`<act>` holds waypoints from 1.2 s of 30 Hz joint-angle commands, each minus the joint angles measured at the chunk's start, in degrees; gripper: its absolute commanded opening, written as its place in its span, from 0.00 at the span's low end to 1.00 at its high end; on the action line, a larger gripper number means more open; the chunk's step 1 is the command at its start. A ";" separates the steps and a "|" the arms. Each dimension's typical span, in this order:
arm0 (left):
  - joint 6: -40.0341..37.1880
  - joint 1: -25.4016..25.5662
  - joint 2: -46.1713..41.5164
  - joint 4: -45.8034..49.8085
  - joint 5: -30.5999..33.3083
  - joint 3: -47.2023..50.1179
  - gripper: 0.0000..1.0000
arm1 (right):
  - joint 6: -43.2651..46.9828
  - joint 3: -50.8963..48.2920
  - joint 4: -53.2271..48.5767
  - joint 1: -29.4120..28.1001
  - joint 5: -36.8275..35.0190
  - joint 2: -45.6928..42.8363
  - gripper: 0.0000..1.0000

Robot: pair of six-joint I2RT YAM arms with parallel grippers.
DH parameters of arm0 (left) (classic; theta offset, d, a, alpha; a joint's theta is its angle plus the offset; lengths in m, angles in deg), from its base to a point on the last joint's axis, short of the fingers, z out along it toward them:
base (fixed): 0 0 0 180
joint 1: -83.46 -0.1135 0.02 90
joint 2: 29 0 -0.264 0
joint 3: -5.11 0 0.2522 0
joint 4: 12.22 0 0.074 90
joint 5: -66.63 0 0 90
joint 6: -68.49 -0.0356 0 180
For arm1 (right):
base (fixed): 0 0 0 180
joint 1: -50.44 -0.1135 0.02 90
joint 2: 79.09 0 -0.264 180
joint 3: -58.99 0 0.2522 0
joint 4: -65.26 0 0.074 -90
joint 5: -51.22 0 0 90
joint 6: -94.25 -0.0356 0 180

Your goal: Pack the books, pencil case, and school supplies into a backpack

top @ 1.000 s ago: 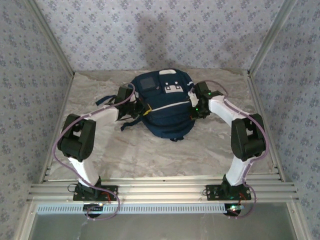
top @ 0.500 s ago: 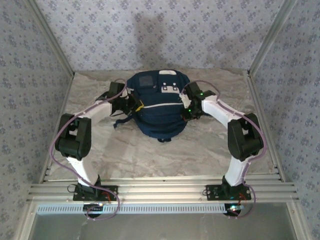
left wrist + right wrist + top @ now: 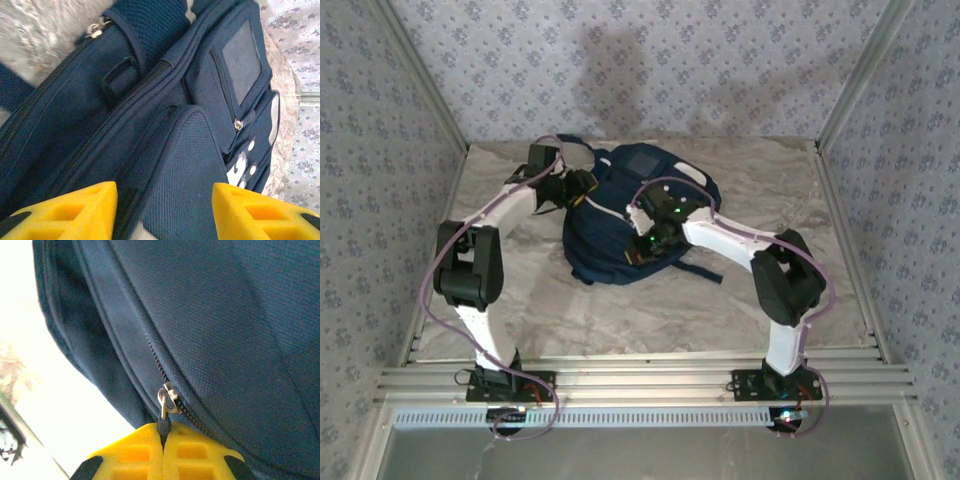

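Navy fabric: the backpack (image 3: 605, 240) lies skewed at mid-table betw. the two arms, grey patch end toward the far wall.

Key relation: the zip pull (image 3: 163, 412) sits straight ahead of the right gripper (image 3: 162, 437). Its yellow fingers are pressed fully together w/ the pull's tab pinched betw. them. The zip track runs diagonally in the right wrist view, upper left to lower right, so any drag probably has to follow that line, not cut across it. Right arm is the one on the zip; the left isn't near it.

The left gripper (image 3: 582, 186) is at the pack's far-left side. Its fingers (image 3: 70, 205) stand approx. half apart, holding nothing; mesh pocket fabric lies betw. and beyond them. Contact w/ the cloth: can't tell.

Views differ: the top cam gives the pack's lie and both arms' reach, but the pull is too small there. The right wrist cam shows the pinch close up, yet not which stretch of zip is open.
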 commanded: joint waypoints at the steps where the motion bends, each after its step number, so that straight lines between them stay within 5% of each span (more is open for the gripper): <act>1: -0.19 0.43 -7.90 1.82 -1.59 3.27 0.53 | -1.04 7.25 4.40 -0.44 4.59 3.83 0.00; 13: 6.11 0.60 -21.04 0.12 -0.47 17.36 0.54 | -3.14 12.39 8.14 -0.47 6.59 8.37 0.00; 36: 18.05 6.49 -8.87 -13.94 0.94 20.25 0.52 | -2.20 7.56 11.96 -0.27 8.78 2.67 0.00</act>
